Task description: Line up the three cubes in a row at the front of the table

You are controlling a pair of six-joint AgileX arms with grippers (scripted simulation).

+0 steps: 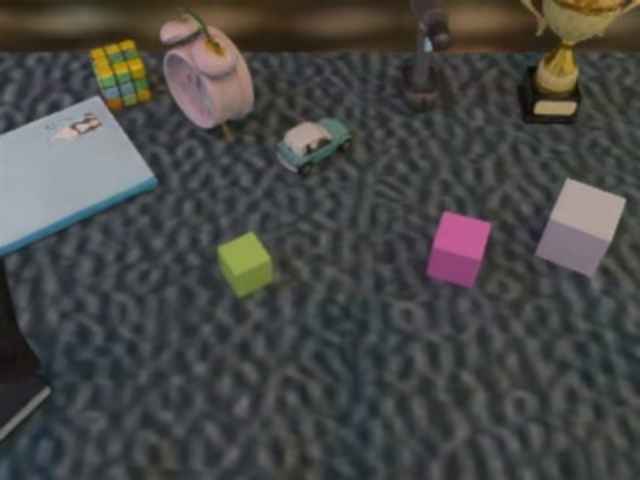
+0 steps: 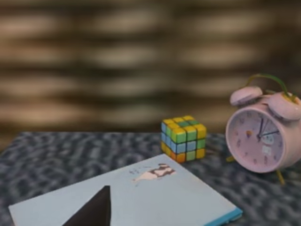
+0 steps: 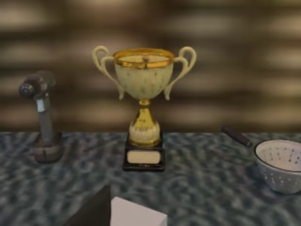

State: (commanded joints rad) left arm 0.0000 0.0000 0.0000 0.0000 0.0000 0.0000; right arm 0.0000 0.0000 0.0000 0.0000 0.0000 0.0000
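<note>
Top view: three matte cubes [image 1: 459, 249] apart

I saw the three cubes spread loosely across the middle of the table [image 1: 330, 400], none touching another. The small lime-green cube [image 1: 245, 264] sat left of centre, turned a little askew to the table's edges. The medium magenta-pink cube [image 1: 460, 249] stood well apart from it to the right, resting flat. The larger pale lavender-white cube [image 1: 581, 226] lay near the right edge, just beyond the pink one and slightly farther back, rotated somewhat. In the right wrist view I could make out only a pale corner of it [image 3: 138, 213]. The table showed its dark blue-grey wavy pattern all around them.
</note>
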